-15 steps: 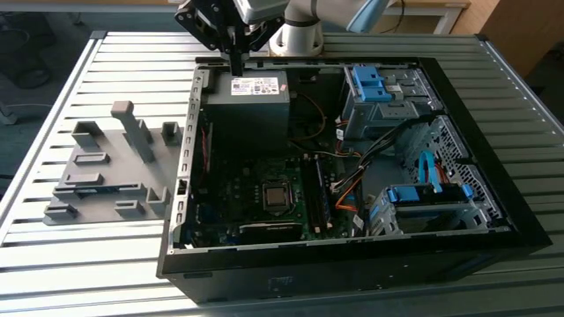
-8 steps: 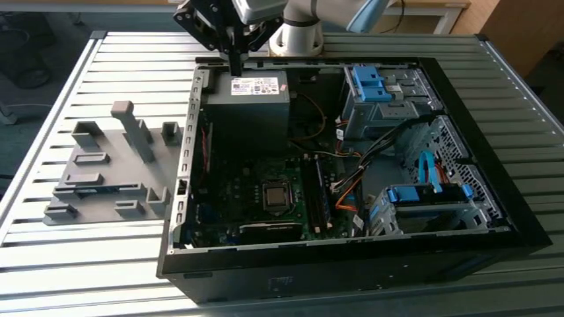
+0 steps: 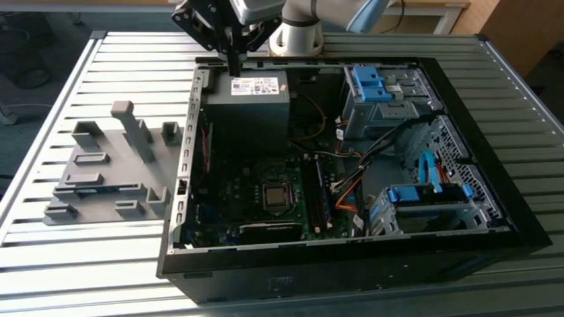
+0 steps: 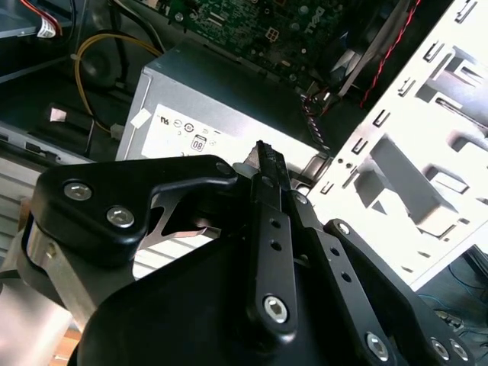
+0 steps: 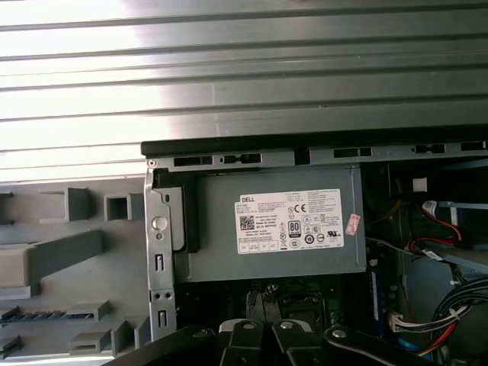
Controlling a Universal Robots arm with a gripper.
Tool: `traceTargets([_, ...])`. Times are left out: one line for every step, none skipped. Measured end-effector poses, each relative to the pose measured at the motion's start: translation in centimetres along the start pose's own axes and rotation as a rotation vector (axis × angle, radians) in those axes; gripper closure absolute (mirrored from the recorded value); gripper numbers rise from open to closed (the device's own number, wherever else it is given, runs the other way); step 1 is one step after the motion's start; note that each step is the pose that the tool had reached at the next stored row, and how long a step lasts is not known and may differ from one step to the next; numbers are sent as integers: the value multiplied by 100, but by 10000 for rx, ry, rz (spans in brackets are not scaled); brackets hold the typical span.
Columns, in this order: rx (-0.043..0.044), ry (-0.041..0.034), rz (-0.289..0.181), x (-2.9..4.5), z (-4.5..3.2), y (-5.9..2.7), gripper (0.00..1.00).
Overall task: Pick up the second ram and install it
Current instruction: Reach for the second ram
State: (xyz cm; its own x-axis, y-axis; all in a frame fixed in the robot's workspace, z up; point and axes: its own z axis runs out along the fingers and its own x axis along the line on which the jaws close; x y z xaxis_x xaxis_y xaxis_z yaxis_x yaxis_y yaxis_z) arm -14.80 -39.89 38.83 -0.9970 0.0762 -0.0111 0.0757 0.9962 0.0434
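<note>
My gripper [image 3: 235,68] hangs over the back edge of the open computer case [image 3: 493,218], just above the power supply [image 3: 255,89]. Its black fingers [image 4: 264,164] are pressed together with nothing between them. The second ram looks like the thin bluish strip [image 3: 84,191] lying in a slot of the grey holder plate [image 3: 105,165], at the exterior view's left, well away from the gripper. In the first wrist view the same dark strip [image 5: 34,314] lies low in the holder. Inside the case, the motherboard [image 3: 264,198] has a green board [image 3: 315,198] standing in its memory slots.
Grey holder blocks [image 3: 132,129] stand upright on the plate beside the case. Blue drive cages [image 3: 374,86] and loose cables [image 3: 348,188] crowd the case's side at the exterior view's right. The case stands on a ribbed metal table [image 3: 88,264].
</note>
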Motion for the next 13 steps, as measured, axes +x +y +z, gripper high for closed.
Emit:
traceTargets([1, 0, 1, 2, 0, 0, 89])
traceTargets([0, 1, 1, 4, 1, 0, 89])
traceTargets([0, 1, 0, 6, 1, 0, 89])
traceTargets([0, 2, 0, 9, 2, -1, 89])
traceTargets([1, 2, 2, 13, 2, -1, 89])
traceTargets([0, 3, 1, 15, 2, -1, 89])
traceTargets([1, 3, 0, 18, 3, -2, 89])
traceTargets([0, 4, 0, 19, 3, -2, 89])
traceTargets([1, 5, -1, 20, 3, -2, 89])
traceTargets([1, 6, 0, 23, 3, -2, 89])
traceTargets([1, 7, 1, 25, 4, -2, 89])
traceTargets([1, 8, 0, 26, 4, -2, 89])
traceTargets([2, 15, 1, 40, 7, -3, 89])
